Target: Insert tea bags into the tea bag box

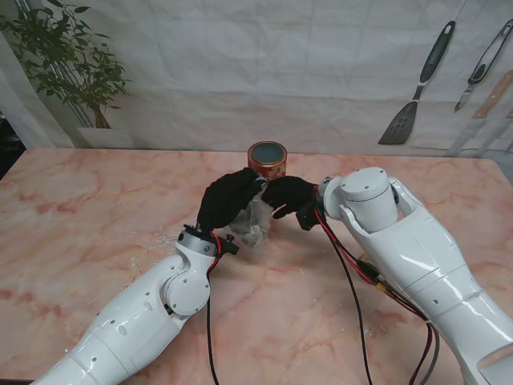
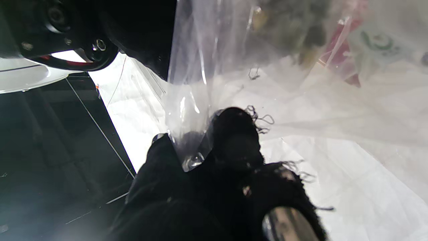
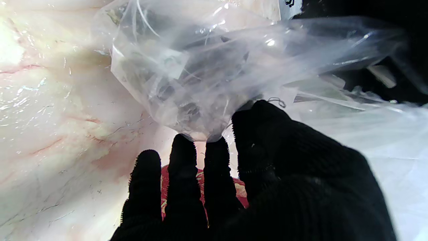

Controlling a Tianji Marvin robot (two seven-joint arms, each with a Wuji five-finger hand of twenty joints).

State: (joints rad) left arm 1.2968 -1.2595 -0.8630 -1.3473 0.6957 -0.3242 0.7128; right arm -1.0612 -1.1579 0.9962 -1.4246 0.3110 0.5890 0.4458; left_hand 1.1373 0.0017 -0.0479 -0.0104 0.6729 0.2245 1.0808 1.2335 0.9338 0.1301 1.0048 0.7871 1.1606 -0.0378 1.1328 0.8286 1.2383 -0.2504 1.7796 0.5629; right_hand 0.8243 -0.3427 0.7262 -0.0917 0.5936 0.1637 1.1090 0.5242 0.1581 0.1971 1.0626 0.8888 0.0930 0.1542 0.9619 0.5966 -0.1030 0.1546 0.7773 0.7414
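Both robot hands, left (image 1: 228, 200) and right (image 1: 290, 195), pinch your limp, slippery clear plastic bag (image 1: 256, 220); hold its film edges.

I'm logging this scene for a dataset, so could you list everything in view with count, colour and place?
Plastic bag: one, clear, table centre, held between both hands; dark contents not identifiable.
Tin: one, red-brown, round, open top, just beyond the hands.
Table: one, pink marble pattern.
Plant: one, green, far left corner.
Kitchen utensils: several, dark and silver, hanging on the backdrop at far right.
Left hand: one, black glove, pinching the bag.
Right hand: one, black glove, fingers at the bag's edge.
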